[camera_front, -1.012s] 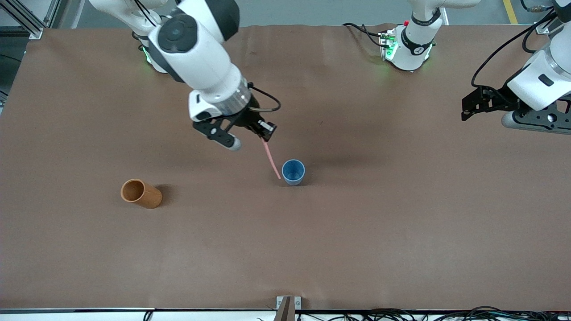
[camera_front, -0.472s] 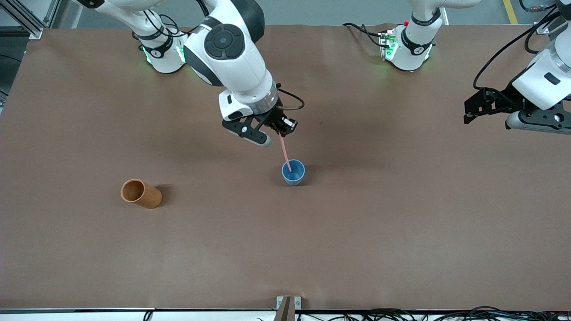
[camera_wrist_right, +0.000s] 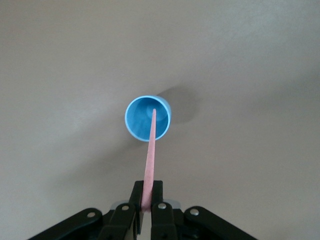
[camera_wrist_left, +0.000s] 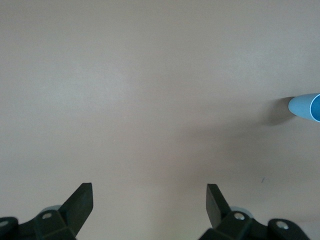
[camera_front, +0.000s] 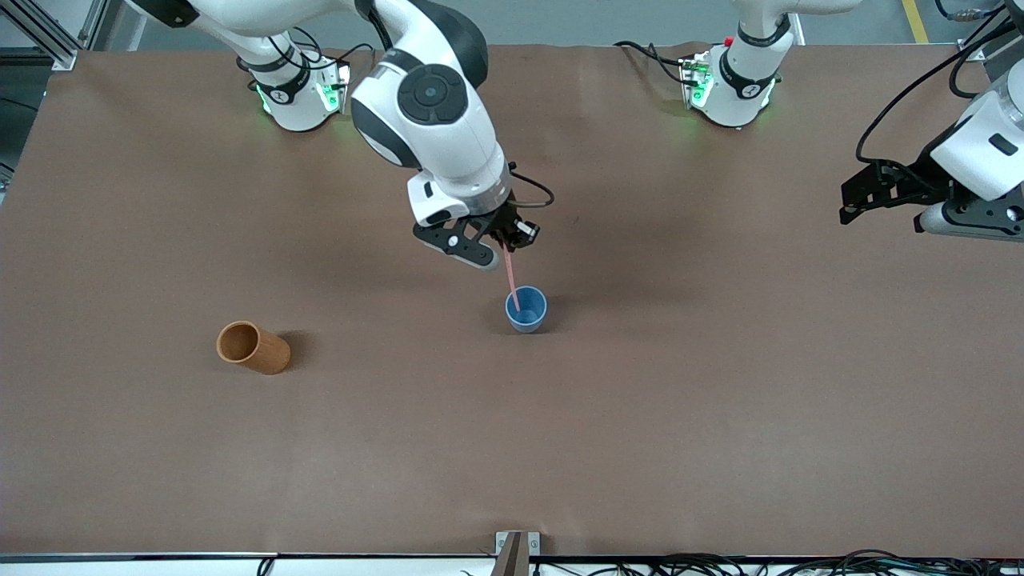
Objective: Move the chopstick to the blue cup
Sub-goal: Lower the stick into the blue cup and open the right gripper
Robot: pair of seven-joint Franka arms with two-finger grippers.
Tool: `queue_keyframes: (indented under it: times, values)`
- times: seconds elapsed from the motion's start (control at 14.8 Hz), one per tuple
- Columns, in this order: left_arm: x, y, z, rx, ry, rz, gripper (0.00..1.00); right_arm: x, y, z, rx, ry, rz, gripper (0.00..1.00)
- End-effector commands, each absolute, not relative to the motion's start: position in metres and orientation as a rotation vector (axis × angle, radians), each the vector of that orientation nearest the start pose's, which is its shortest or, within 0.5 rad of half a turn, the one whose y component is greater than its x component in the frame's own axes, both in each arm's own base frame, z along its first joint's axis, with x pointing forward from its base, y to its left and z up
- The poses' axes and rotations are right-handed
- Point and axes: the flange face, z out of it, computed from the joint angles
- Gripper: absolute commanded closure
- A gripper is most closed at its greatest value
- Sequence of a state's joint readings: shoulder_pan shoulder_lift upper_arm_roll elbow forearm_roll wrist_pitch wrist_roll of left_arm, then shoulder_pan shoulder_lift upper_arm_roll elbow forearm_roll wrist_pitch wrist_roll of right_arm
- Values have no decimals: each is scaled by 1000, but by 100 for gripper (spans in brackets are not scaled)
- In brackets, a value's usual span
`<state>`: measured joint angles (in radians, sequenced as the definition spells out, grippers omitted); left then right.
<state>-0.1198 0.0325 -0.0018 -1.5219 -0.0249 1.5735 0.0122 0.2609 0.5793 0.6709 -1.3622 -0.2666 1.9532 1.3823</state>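
One pale pink chopstick pinched between the closed fingers of the right gripper, hanging from it with the lower tip already inside the mouth of the blue cup just below. Insertion step in hand; next, probably lower slightly, then release. Farther out: left gripper spread wide, empty, waiting over bare table; orange-brown cup well apart.

Brown table, blue cup upright mid-table, orange-brown cup upright toward the right arm's end

Brown-covered table, grey floor along its top edge.
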Motion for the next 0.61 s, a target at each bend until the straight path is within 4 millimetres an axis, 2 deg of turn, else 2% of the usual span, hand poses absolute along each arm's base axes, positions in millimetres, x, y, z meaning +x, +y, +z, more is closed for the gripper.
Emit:
queue_keyframes:
  times: [0.0, 0.2, 0.34, 0.4, 0.47, 0.54]
  values:
    - [564, -72, 631, -3163, 219, -36, 0, 517, 503, 425, -2942, 675, -4, 97]
    - [563, -76, 631, -3163, 229, -34, 0, 515, 512, 404, -2987, 626, -53, 95]
    - [564, -76, 630, -3163, 229, -34, 0, 515, 518, 403, -2958, 606, -82, 88]
    - [564, -77, 630, -3162, 231, -34, 0, 520, 515, 405, -2942, 600, -90, 74]
    - [564, -76, 630, -3163, 229, -34, 0, 524, 512, 409, -2936, 608, -95, 49]
    - [564, -75, 631, -3163, 229, -36, 0, 526, 511, 412, -2931, 611, -103, 18]
